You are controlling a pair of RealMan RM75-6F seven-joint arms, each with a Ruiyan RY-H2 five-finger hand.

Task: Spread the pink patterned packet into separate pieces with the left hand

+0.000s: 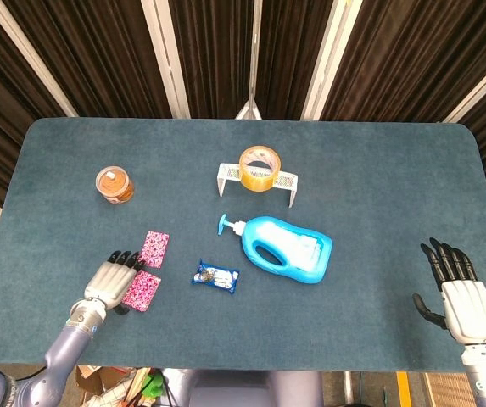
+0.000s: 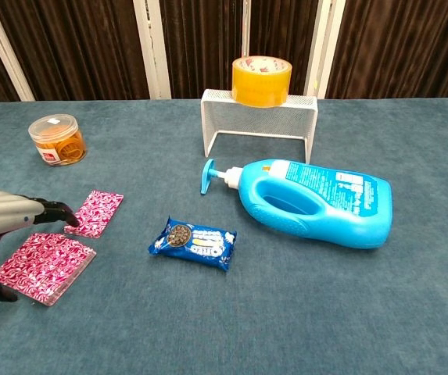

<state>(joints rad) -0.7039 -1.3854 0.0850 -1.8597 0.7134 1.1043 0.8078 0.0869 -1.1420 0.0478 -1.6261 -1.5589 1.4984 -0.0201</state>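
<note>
Two pink patterned packet pieces are lying apart on the left of the desk (image 1: 378, 153): far piece (image 2: 95, 212), near piece (image 2: 45, 266). The left robot hand (image 1: 107, 283) is down at the desk beside them, fingers spread, seemingly holding nothing. Spreading looks done; withdrawing is next. The right robot hand (image 1: 459, 292) is resting released.

Little legible print. Blue snack packet (image 2: 193, 243), near centre: cookie picture, white lettering too small to read. Blue detergent bottle (image 2: 314, 201), right of it: pale label, text blurred. Clear jar (image 2: 57, 140), far left: red label, unreadable.
</note>
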